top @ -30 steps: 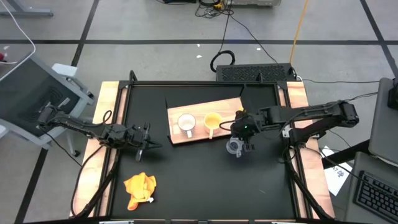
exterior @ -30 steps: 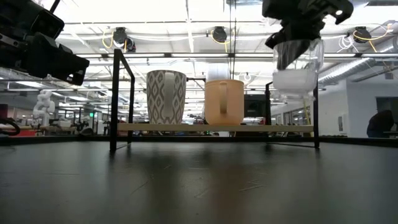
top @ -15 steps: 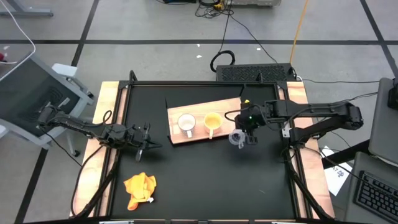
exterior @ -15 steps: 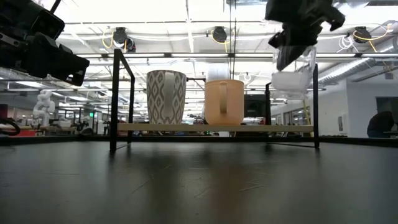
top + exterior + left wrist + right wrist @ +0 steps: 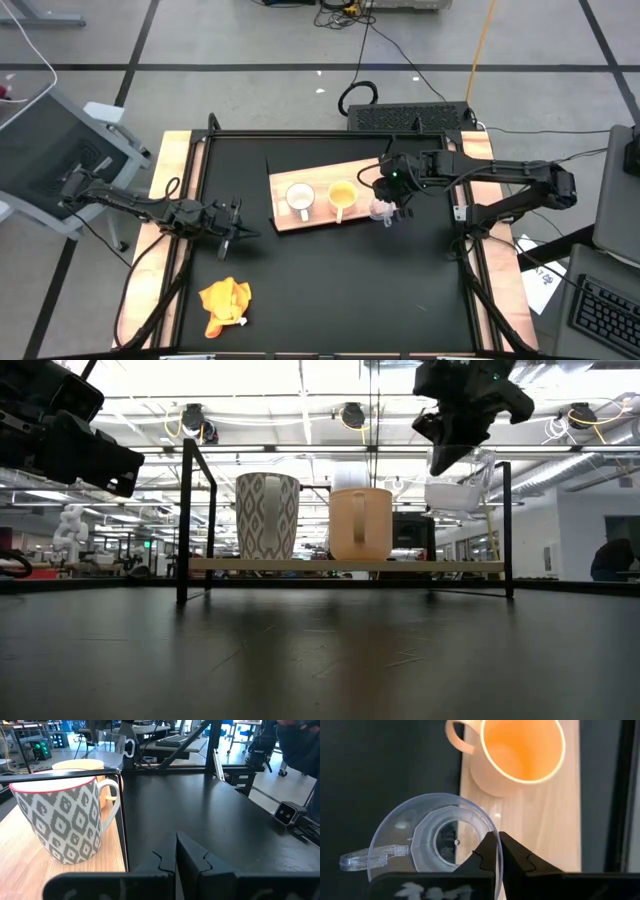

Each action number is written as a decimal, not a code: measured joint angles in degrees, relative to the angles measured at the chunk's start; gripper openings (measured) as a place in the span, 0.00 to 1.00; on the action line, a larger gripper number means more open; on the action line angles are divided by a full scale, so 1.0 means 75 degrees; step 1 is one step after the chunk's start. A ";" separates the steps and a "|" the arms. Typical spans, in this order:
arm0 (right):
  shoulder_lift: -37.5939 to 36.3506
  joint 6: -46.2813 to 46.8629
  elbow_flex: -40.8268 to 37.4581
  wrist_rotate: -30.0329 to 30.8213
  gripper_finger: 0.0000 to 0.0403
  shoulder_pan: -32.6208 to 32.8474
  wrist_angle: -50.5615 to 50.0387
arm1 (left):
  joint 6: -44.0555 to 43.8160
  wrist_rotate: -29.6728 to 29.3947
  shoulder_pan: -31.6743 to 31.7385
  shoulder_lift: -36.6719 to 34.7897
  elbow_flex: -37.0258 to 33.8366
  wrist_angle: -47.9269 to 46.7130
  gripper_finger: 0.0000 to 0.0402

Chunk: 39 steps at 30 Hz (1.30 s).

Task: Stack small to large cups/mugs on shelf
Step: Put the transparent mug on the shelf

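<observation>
Clear glass cup [image 5: 381, 209] pinched at its rim by the right gripper [image 5: 393, 196], fingers closed on it, held in the air over the shelf [image 5: 300, 173] edge, just beside the yellow-orange cup [image 5: 341, 194], white cup [image 5: 299, 198] further along, left gripper [image 5: 238, 231] closed and empty, parked well apart near the orange cloth [image 5: 224, 303].

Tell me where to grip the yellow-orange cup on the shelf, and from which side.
Pinch the yellow-orange cup by its rim wall from above: it stands upright with its mouth open. Use the far side, probably, away from its handle, the white cup and the right gripper.
</observation>
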 joint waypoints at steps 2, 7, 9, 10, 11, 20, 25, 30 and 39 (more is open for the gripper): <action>0.0118 -0.0216 0.0103 -0.0285 0.00 -0.0144 0.0056 | 0.0005 -0.0003 0.0000 0.0000 0.0000 0.0004 0.02; 0.0549 -0.0427 0.0282 -0.0466 0.00 -0.0536 0.0044 | 0.0006 -0.0009 0.0000 0.0000 0.0000 0.0001 0.02; 0.0714 -0.0357 0.0359 -0.0465 0.00 -0.0700 0.0032 | 0.0009 -0.0012 0.0000 -0.0001 0.0000 0.0001 0.02; 0.0805 -0.0277 0.0405 -0.0465 0.00 -0.0775 0.0032 | 0.0009 -0.0012 0.0000 0.0000 0.0000 0.0001 0.02; 0.0903 -0.0176 0.0457 -0.0465 0.00 -0.0845 0.0022 | 0.0009 -0.0018 0.0000 0.0000 0.0000 -0.0001 0.02; 0.1422 -0.0168 0.0705 -0.0471 0.00 -0.1089 -0.0246 | 0.0058 -0.0033 0.0000 0.0000 0.0000 -0.0150 0.02; 0.1549 -0.0208 0.0708 -0.0477 0.00 -0.1095 -0.0240 | 0.0058 -0.0034 0.0000 -0.0001 0.0000 -0.0186 0.02; 0.1563 -0.0211 0.0708 -0.0480 0.00 -0.1145 -0.0144 | 0.0108 -0.0035 0.0000 0.0000 0.0000 -0.0194 0.02; 0.1563 -0.0164 0.0708 -0.0481 0.00 -0.1145 -0.0126 | 0.0063 -0.0035 0.0000 -0.0003 0.0000 -0.0364 0.02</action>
